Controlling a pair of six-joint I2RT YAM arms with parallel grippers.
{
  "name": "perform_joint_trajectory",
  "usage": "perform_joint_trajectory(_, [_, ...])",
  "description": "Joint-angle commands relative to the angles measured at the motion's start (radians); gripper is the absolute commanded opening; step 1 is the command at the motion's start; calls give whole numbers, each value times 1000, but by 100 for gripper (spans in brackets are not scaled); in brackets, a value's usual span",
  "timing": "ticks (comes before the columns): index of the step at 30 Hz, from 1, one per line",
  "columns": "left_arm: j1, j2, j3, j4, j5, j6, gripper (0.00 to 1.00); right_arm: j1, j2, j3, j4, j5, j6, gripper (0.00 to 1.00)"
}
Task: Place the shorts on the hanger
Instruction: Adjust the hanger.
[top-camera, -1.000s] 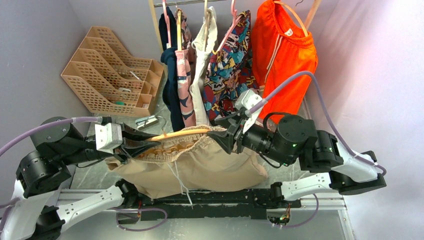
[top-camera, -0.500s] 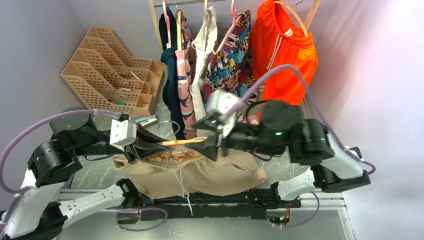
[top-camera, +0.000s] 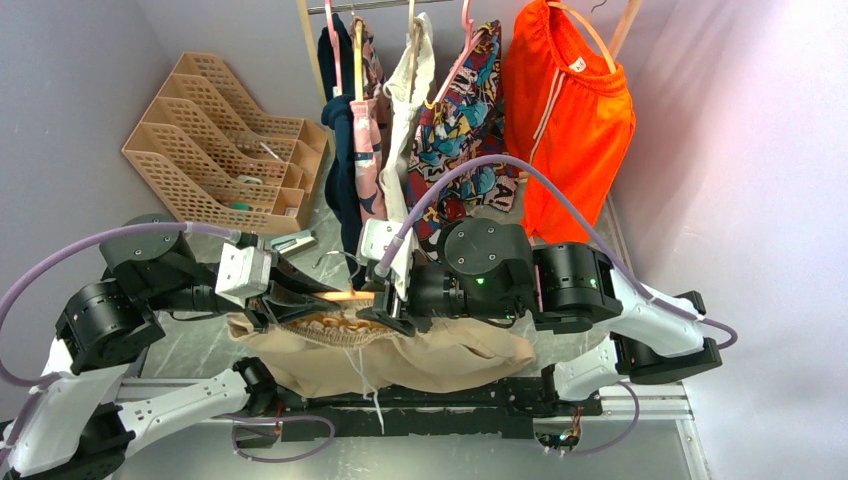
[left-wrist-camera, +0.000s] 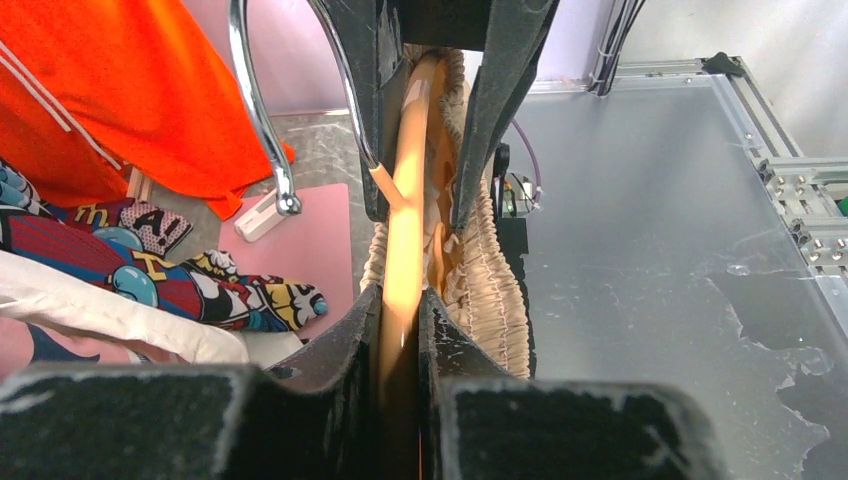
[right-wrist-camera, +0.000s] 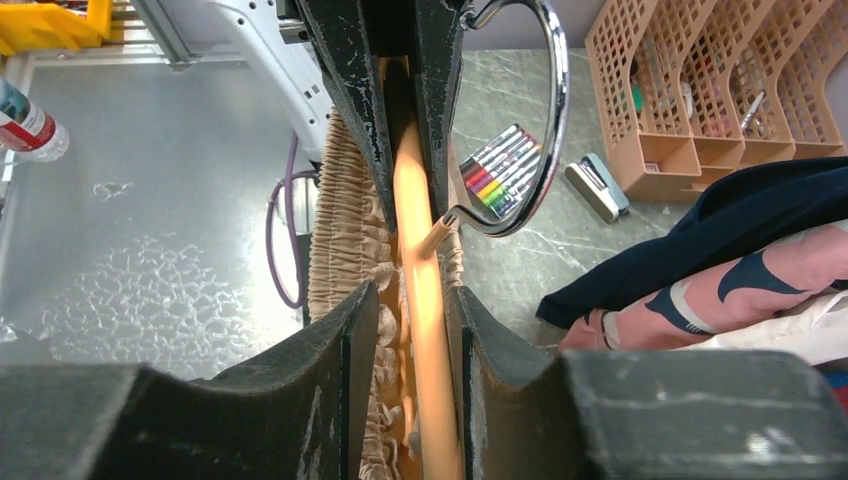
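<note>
Crosswise, hanger (top-camera: 346, 295) level between left pincer (top-camera: 318, 297) and right pincer (top-camera: 378, 304), left clamped on it, right still closing, hook (left-wrist-camera: 262, 120) rearward.

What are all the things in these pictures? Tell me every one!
pale orange hanger: one, above grey table
beige fabric shorts: one, tan, waistband bunched along hanger, rest on table
bright orange shorts: one, hanging on metal rail, right
comic-print garment: one, multicoloured, rail middle
cream-white garment: one, rail middle
navy garment: one, rail left
tan lattice organiser: one, back left
marker pens: one bunch, mixed colours, near organiser
grey stapler: one, near organiser
left gripper: black, shut on hanger
right gripper: black, closing on hanger
</note>
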Motion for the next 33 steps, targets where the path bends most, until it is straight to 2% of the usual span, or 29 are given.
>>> perform_joint_trajectory(1, [6, -2, 29, 92, 32, 1, 7, -6, -12, -3, 34, -25, 4, 35])
perform_joint_trajectory(5, [6, -2, 23, 104, 55, -1, 7, -13, 7, -2, 43, -17, 3, 40])
perform_joint_trajectory(9, [6, 4, 27, 98, 67, 7, 7, -33, 13, -9, 63, -66, 12, 38])
perform_joint_trajectory(13, [5, 6, 23, 99, 68, 18, 7, -64, 20, -19, 78, -133, 27, 27])
perform_joint_trajectory(19, [5, 8, 17, 99, 63, 32, 7, -84, 18, -41, 108, -182, 42, 3])
perform_joint_trajectory(21, [5, 8, 22, 96, 47, 36, 7, -85, 2, -49, 130, -185, 49, 0])
perform_joint_trajectory(22, [6, 7, 27, 96, 33, 38, 13, -86, -5, -50, 140, -187, 53, 0])
perform_joint_trajectory(24, [5, 0, 40, 100, 2, 41, 38, -86, -19, -49, 154, -188, 59, 0])
perform_joint_trajectory(26, [6, -18, 49, 117, -36, 43, 56, -86, -34, -46, 154, -177, 61, 0])
perform_joint_trajectory(29, [6, -67, 55, 146, -99, 45, 67, -86, -62, -59, 146, -146, 66, 0])
perform_joint_trajectory(33, [5, -122, 58, 166, -195, 51, 69, -85, -120, -98, 176, -83, 83, 0])
